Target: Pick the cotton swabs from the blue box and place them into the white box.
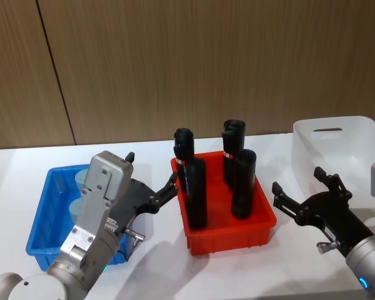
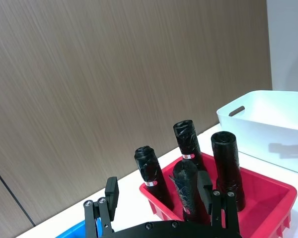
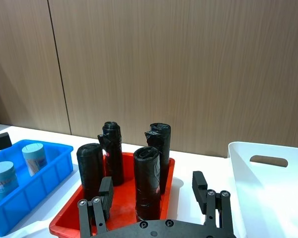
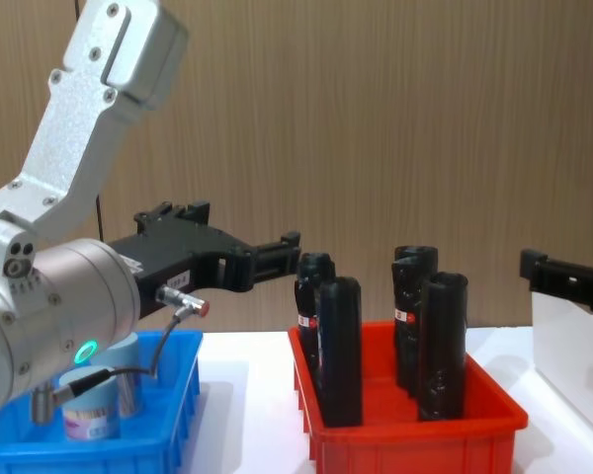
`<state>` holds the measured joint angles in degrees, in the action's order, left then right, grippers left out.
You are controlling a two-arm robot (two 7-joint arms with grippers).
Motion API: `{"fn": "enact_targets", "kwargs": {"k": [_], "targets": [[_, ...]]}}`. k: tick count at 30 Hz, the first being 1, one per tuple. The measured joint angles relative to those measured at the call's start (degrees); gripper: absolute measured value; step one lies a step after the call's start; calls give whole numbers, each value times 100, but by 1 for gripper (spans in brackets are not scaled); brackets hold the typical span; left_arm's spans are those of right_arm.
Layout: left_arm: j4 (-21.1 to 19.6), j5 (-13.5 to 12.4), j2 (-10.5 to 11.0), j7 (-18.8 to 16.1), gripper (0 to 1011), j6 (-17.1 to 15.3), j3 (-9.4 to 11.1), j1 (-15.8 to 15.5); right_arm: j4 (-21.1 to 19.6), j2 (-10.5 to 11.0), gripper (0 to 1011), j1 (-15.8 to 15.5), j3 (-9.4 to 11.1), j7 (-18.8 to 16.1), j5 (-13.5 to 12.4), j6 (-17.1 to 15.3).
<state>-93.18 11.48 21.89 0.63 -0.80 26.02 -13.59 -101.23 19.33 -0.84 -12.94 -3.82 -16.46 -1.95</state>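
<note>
Two cotton swabs (image 3: 2,174) upright in the blue box (image 1: 40,215) at the far left of the white table (image 1: 156,275), pale blue lids on top, near each other but apart; partly hidden behind the left arm in the head view. Over the right half of that blue box, the left gripper (image 1: 151,170), raised clear of the jars and pointing across toward the red bin (image 1: 231,240). Fingers (image 2: 111,192) spread wide, nothing held between them; in the chest view one fingertip close by the top of one of the black cylinders (image 4: 341,346), contact impossible to judge. Next along, at the middle of the table and just beside the blue box, the red bin, with four black cylinders standing upright inside: two nearer the robot, two nearer the wooden wall (image 1: 206,62) behind. Small red-and-white label bands on at least two of them. Right of the red bin, the right gripper (image 1: 297,180), held above the table between the red bin and the white box (image 1: 362,134), aimed forward toward the wall. Jaws wide open as well, gripping nothing. Farthest right, the white box, translucent, taller than either coloured bin, with a slot handle cut into its end wall, well apart from the blue box and near the red bin without touching it.
</note>
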Motion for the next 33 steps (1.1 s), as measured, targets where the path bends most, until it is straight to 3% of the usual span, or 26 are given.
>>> {"fn": "enact_targets", "kwargs": {"k": [33], "targets": [[0,0,0,0,1004,0,0,0,0,0,1001,0,0,0,0,0]]}}
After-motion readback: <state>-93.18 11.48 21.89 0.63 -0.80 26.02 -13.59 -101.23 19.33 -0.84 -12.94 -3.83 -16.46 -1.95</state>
